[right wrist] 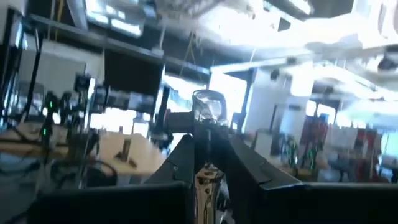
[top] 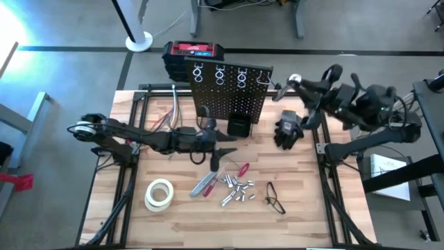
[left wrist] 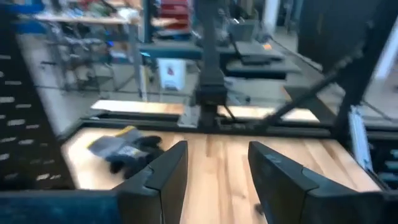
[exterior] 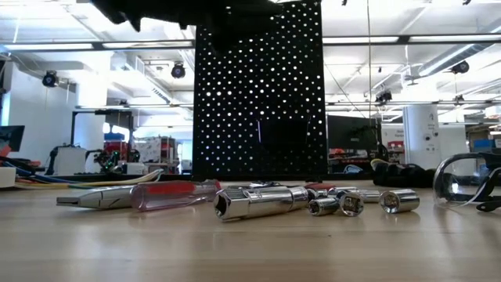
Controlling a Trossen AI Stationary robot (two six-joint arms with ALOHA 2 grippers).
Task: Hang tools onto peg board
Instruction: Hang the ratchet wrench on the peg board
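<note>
The black peg board (top: 229,94) stands upright at the table's far middle, with silvery ring hooks (top: 220,72) along its top and a small black bin (top: 239,125) at its foot. Red-handled tools (top: 242,169), a grey utility knife and several short silvery bits (top: 236,189) lie on the wood in front of it; the low view shows them too (exterior: 262,201). My left gripper (top: 223,146) is open over the table just in front of the board, nothing between its fingers (left wrist: 165,177). My right gripper (top: 298,83) hangs high beside the board's upper right corner, shut on a silvery tool (right wrist: 208,107). My right gripper pinches the silvery tool's shaft (right wrist: 207,177) between its two fingers, which lie along the shaft. The tool's round head (right wrist: 208,106) sticks out past the fingertips, toward the peg board's top right corner. The tool is lifted clear of the table and the board.
Black gloves (top: 286,130) lie right of the board, a whitish tape roll (top: 159,194) at the near left, safety glasses (top: 275,198) at the near right. A red-and-black box (top: 194,52) stands behind the board. Bare wood lies along the near edge.
</note>
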